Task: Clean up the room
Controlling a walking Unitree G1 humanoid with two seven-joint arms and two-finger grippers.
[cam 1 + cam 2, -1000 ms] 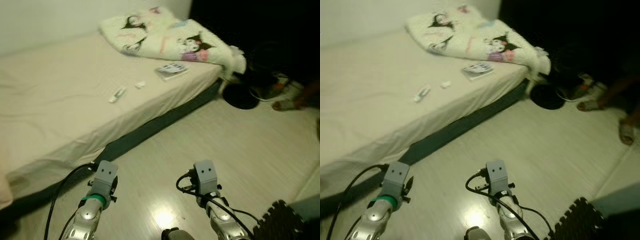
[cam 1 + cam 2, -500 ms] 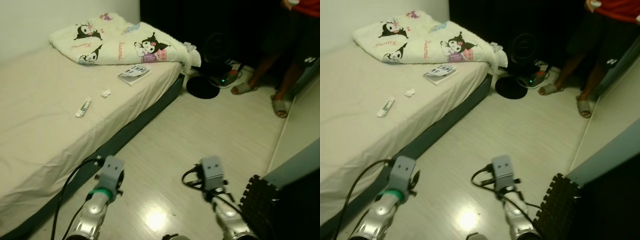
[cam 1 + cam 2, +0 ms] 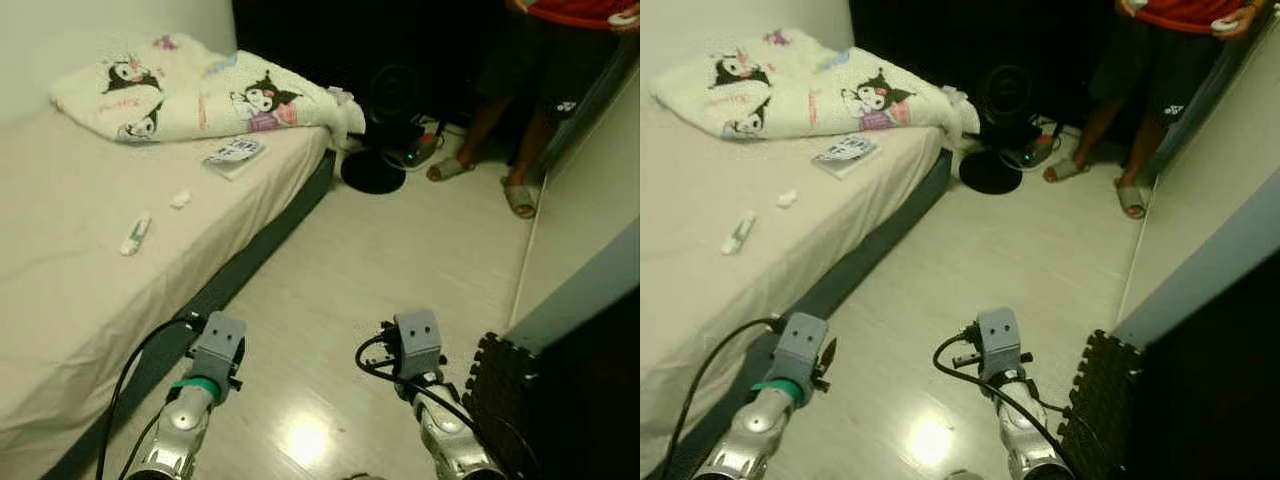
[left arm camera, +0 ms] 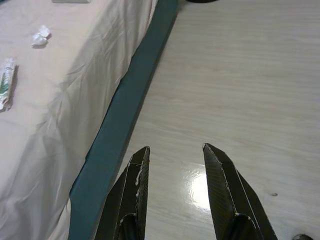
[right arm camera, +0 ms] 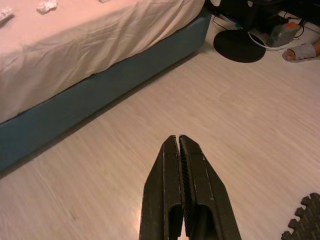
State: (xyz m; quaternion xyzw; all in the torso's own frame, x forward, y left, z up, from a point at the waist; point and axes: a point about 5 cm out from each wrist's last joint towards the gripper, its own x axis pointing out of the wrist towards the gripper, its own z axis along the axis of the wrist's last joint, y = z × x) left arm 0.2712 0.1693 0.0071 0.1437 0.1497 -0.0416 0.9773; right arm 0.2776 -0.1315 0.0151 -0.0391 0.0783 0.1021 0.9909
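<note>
Step in hand: survey or approach, by my judgement; nothing is held and no item is within reach of either arm.
Left gripper (image 4: 172,165): fingers parted with a clear gap, holding nothing; low in the left wrist view, over the pale wood floor (image 3: 400,250) just beside the bed's dark base.
Right gripper (image 5: 179,150): fingers pressed together, nothing between them; low centre of the right wrist view, over bare floor.
Bed (image 3: 60,300): fills the left of the head view, with a beige sheet.
Clutter on bed: wrapper or small tube (image 3: 135,234) at mid left; crumpled white scrap (image 3: 180,200) just above it; booklet (image 3: 235,153) further up, near the blanket edge.
Blanket (image 3: 190,90): cartoon-print, bunched at upper left of the head view.
Fan (image 3: 385,125): dark floor fan with round base, upper centre, cables beside it.
Person (image 3: 520,110): upper right, legs and sandals on the floor.
Foam mat (image 3: 495,385): dark interlocking edge, lower right.
Next move: likely turn toward the bed and close in on the wrapper and scrap; this calls for reaching over the mattress edge with the open left gripper.
Hard to make out: the wrapper's print; the booklet's title; the dark area behind the fan; the person's upper body is cut off by the frame.
</note>
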